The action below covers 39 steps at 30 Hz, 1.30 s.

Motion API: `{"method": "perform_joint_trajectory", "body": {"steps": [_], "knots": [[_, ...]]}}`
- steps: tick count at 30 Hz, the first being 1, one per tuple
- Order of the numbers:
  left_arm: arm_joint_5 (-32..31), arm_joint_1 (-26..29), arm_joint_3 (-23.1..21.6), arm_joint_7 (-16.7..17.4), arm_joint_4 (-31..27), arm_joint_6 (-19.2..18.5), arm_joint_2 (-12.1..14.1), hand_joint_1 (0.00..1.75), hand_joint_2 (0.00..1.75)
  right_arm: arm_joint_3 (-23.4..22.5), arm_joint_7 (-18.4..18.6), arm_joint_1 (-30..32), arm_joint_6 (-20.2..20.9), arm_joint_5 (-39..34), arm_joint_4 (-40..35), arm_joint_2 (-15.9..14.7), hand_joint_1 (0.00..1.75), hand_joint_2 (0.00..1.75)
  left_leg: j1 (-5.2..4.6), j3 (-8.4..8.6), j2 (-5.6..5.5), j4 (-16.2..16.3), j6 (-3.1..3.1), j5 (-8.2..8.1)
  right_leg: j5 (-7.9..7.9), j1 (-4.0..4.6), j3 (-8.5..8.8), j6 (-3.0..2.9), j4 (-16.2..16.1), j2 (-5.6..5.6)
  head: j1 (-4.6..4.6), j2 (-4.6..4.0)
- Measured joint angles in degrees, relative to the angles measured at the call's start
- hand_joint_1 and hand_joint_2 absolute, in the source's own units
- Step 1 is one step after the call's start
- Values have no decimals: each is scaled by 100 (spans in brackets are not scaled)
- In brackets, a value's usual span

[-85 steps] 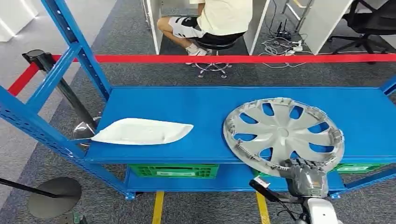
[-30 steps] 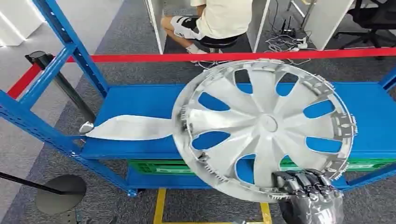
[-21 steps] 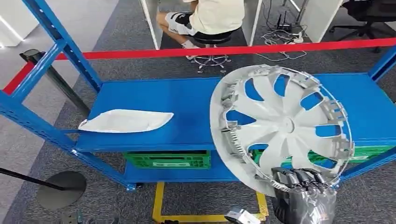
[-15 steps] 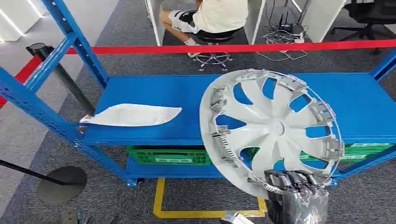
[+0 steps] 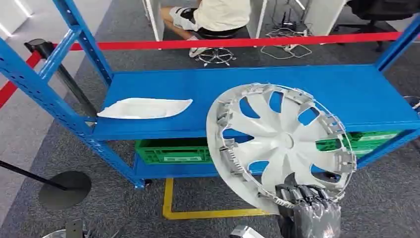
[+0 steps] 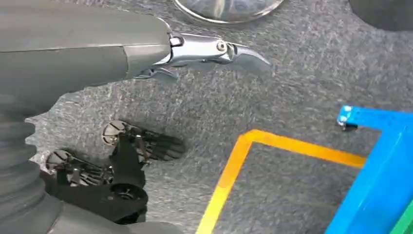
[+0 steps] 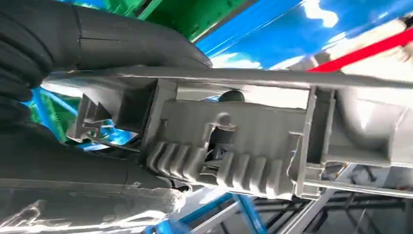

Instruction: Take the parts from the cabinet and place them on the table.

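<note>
the dark fingers [image 5: 303,193] of the right hand [image 5: 309,213] curl over the lower rim of the silver wheel cover [image 5: 280,144] and clamp it; in the right wrist view the fingers [image 7: 122,44] press on the rim [image 7: 272,80] from one side with the thumb under it. the cover stands tilted on edge, lifted clear of the blue cabinet shelf [image 5: 208,91] and held in front of it, above the floor. the left hand [image 6: 78,48] hangs over the grey carpet holding nothing, though i cannot tell how its fingers lie. on the shelf a white part [image 5: 144,107] lies flat near the left end, untouched. green crates [image 5: 171,151] sit on the lower level. as i judge it, the first part is out of the cabinet but not yet on any table, and the white part has yet to be fetched, so well under half is done.
</note>
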Motion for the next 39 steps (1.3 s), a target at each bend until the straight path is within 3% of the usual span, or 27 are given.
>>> {"method": "perform_joint_trajectory", "body": {"steps": [3, 5, 7, 8, 10, 12, 13, 14, 17, 18, 19, 20, 22, 23, 24, 25, 26, 27, 28, 29, 30, 33, 34, 35, 36, 38, 39], "knots": [[-13, -2, 0, 0, 0, 4, -4, 0, 175, -2, -33, 23, -2, 0, -17, -33, 175, 175, 33, -11, 57, -42, -135, 78, 185, -15, -145, -174, 11, 147, 7, 2], [-13, 6, 0, 0, 0, 20, 2, 0, 175, -2, -46, 36, -2, 0, -24, -41, 175, 175, 45, -147, -271, 417, -219, -661, 344, -29, -325, -235, 12, 250, -13, 0], [-15, 7, 0, 0, 0, 20, 4, 0, 175, -2, -68, 40, -2, 2, -26, -44, 175, 175, 44, -355, -334, 1320, -239, -1298, 515, -28, -482, -241, 20, 378, -59, 2], [-24, 4, 0, 0, 0, 24, 2, 0, 175, -11, -118, 53, -2, 2, -26, -44, 175, 175, 43, -389, -344, 1645, -234, -1392, 601, -26, -591, -233, 30, 436, -65, 2], [-77, 0, 0, 0, 0, 53, 4, 0, 175, -94, -452, 154, -2, 0, -44, -41, 175, 175, 43, -100, -363, 1566, -206, -1133, 766, -27, -807, -206, 35, 574, -74, 2], [-133, -18, -2, 0, 0, 98, 4, 0, 175, -307, -1027, 324, -2, -2, -125, -2, 175, 175, 45, 598, -489, 678, -138, -852, 911, -32, -972, -172, 35, 702, -72, 2], [-166, -31, -4, 0, 0, 127, 9, 0, 175, -453, -1412, 418, -2, -2, -188, 100, 175, 175, 53, 967, -766, 157, -91, -961, 974, -51, -1017, -146, 46, 745, -76, 2], [-203, -39, -7, 0, 0, 142, 11, 0, 175, -617, -1825, 510, -2, -2, -272, 210, 175, 175, 63, 1151, -865, -204, -52, -1091, 1027, -21, -1069, -111, 51, 782, -59, 2], [-348, -49, -15, 0, 2, 208, 4, 0, 175, -1166, -2797, 764, -2, -2, -488, 654, 175, 175, -6, 1067, -744, -139, 26, -984, 1240, -69, -1095, 19, -53, 955, -96, 2], [-400, -46, -24, 0, 4, 239, -9, 0, 175, -1321, -2971, 850, -2, -2, -560, 770, 175, 175, 40, 1033, -637, -192, 82, -894, 1264, -79, -1177, 51, -66, 967, -94, 2], [-468, -62, -37, 2, 4, 267, -7, 0, 175, -1461, -3091, 933, -7, 0, -623, 903, 175, 175, 39, 988, -553, -197, 120, -832, 1036, -71, -1190, 49, 63, 710, -81, 2], [-511, -49, -52, 2, 4, 280, -9, 0, 175, -1593, -3178, 976, -7, 11, -677, 994, 175, 175, 36, 917, -489, -197, 164, -779, 650, -71, -1333, 67, 365, 505, -26, 2], [-623, -27, -79, 18, 4, 284, -9, 0, 175, -1718, -3193, 1079, -7, 15, -728, 1143, 175, 175, 33, 750, -316, -193, 167, -654, -51, -91, -1567, 132, 1328, 356, -11, 2], [-654, -25, -103, 22, 4, 282, -9, 0, 175, -1762, -3189, 1149, -7, 13, -750, 1205, 175, 175, 33, 656, -238, -189, 160, -589, -175, -97, -1621, 162, 1708, 334, 4, 2], [-682, -26, -133, 30, 4, 275, -9, 0, 175, -1810, -3180, 1208, -7, 13, -767, 1257, 175, 175, 35, 563, -159, -189, 149, -548, -84, -108, -1593, 184, 1922, 325, 11, 2], [-704, -28, -157, 46, 4, 256, -11, 0, 175, -1843, -3169, 1247, -7, 13, -774, 1294, 175, 175, 35, 471, -68, -182, 141, -489, 198, -116, -1483, 204, 1937, 318, 13, 2], [-732, -28, -168, 59, 4, 243, -11, 0, 175, -1873, -3157, 1284, -7, 13, -787, 1333, 175, 175, 35, 379, 30, -170, 117, -431, 505, -125, -1270, 221, 1794, 292, 13, 2], [-745, -29, -181, 74, 4, 241, -11, 0, 175, -1890, -3132, 1322, -7, 11, -809, 1364, 175, 175, 37, 302, 105, -152, 83, -383, 630, -133, -920, 233, 1434, 197, 11, 2], [-758, -38, -197, 87, 4, 241, -7, 0, 175, -1915, -3130, 1351, -7, 11, -831, 1390, 175, 175, 17, 278, 156, -99, 25, -337, 481, -135, -435, 240, 875, -50, 13, 2], [-769, -31, -203, 90, 4, 241, -6, 0, 175, -1930, -3130, 1354, -7, 13, -852, 1408, 175, 175, -3, 253, 200, -63, -12, -329, 123, -117, 107, 266, 243, -285, 29, 2], [-778, -37, -208, 94, 5, 241, -2, 0, 175, -1943, -3130, 1352, -7, 11, -872, 1434, 175, 175, -18, 253, 280, -11, -46, -320, -81, -91, 168, 133, -97, -242, 4, 2], [-787, -47, -240, 98, 7, 241, -4, 0, 175, -2000, -3099, 1454, -9, -2, -929, 1497, 175, 175, 31, 273, 507, -34, -135, -221, -8, -59, 26, -56, -6, -45, -11, 2], [-791, -47, -243, 103, 7, 251, -2, 0, 175, -2022, -3089, 1485, -9, 0, -955, 1515, 175, 175, 70, 257, 242, 21, -204, -340, 45, -78, -11, -102, -10, 15, -11, 2], [-798, -40, -245, 103, 7, 278, -2, 0, 175, -2035, -3064, 1481, -9, 2, -962, 1519, 175, 175, 72, 170, -44, 267, -232, -620, 98, -85, -61, -145, -10, 82, -17, 2], [-818, -26, -245, 103, 7, 308, -4, 0, 175, -2044, -3062, 1473, -9, 13, -962, 1526, 175, 175, 72, 18, -205, 675, -249, -912, 141, -85, -114, -174, -9, 160, -31, 2], [-855, 2, -247, 103, 9, 365, -11, 0, 175, -2057, -3045, 1486, -9, 11, -964, 1543, 175, 175, 63, -317, -320, 1560, -244, -1334, 220, -62, -169, -202, -5, 324, -44, 2], [-866, 10, -249, 103, 9, 389, -11, 0, 175, -2061, -3038, 1492, -9, 11, -964, 1550, 175, 175, 55, -361, -337, 1732, -230, -1347, 260, -48, -219, -206, 1, 423, -46, 2]]}}
